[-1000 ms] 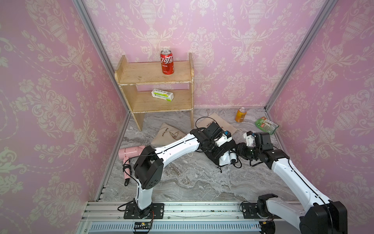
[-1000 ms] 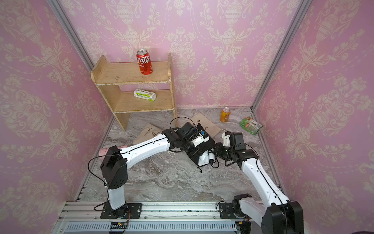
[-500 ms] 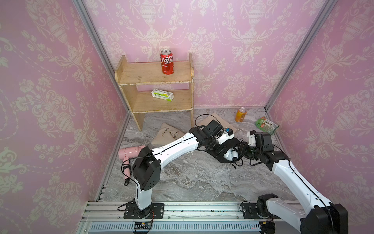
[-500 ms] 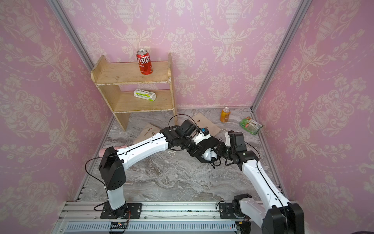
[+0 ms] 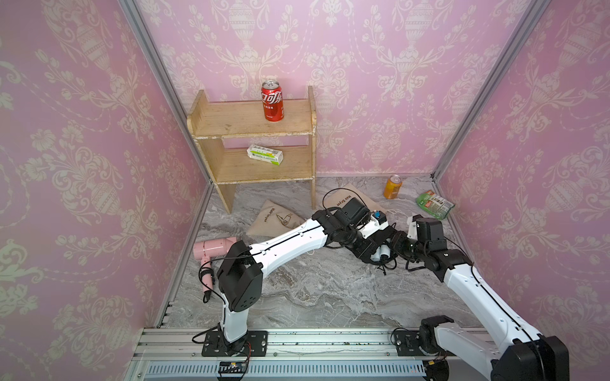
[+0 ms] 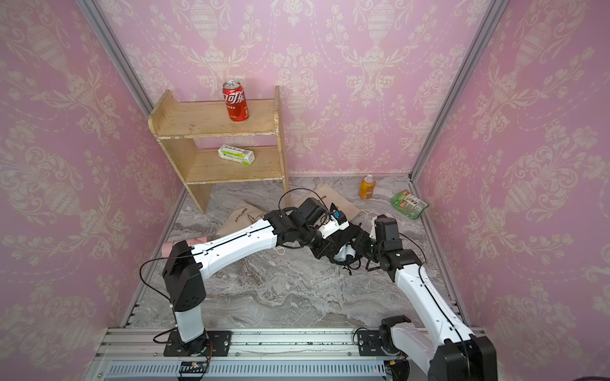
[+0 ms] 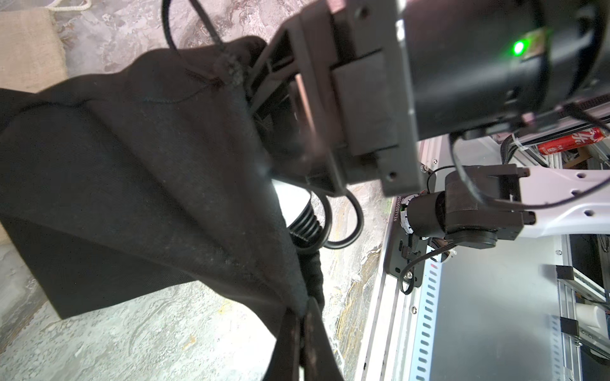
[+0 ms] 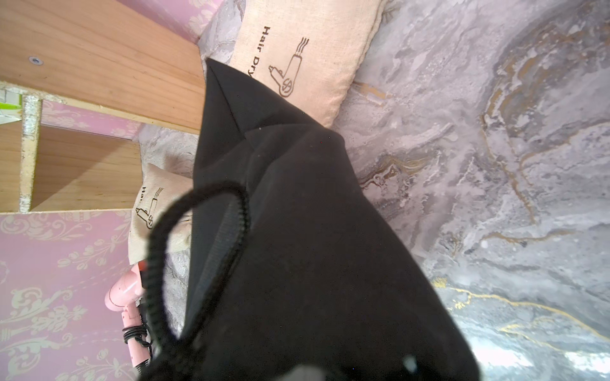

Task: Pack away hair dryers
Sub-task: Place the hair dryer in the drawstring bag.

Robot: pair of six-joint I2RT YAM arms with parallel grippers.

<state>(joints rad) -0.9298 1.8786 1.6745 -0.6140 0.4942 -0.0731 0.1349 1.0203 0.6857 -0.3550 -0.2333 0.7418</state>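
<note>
- In both top views the wooden shelf (image 5: 251, 142) stands at the back wall with a red can (image 5: 272, 101) on its upper board. The pink hair dryer (image 5: 214, 248) lies in front of the shelf's left post, on the robot's side, with its black cord bundled beside it.
- Also in both top views, the white hair dryer (image 5: 381, 253) is up off the table in the black pouch's mouth, in front of the shelf's right post and off to that side, well apart from the shelf. The left gripper (image 5: 367, 254) and right gripper (image 5: 394, 245) meet at it from either side (so many black parts crowd together here that neither grip can be read from above). Two beige pouches (image 5: 279, 219) lie flat between the shelf and the grippers.
- In the left wrist view, the left gripper (image 7: 302, 316) has its fingers pressed together on the rim of the black pouch (image 7: 132, 148), pinching the cloth. At the pouch's mouth the white hair dryer's end (image 7: 292, 198) shows, with its ribbed cord (image 7: 305, 227) looping out beside it. The right gripper reaches into the same mouth. Its fingers are blurred and partly behind cloth, so I cannot tell how far apart they stand or what they hold.
- In the right wrist view, the black pouch (image 8: 313, 247) fills the middle, with its drawstring (image 8: 198, 237) looped close to the camera. Past it are the shelf's boards (image 8: 99, 66), the beige pouches printed "Hair Dryer" just beside the shelf, and the pink hair dryer (image 8: 123, 297) farther along. The right gripper's own fingers do not show here.
</note>
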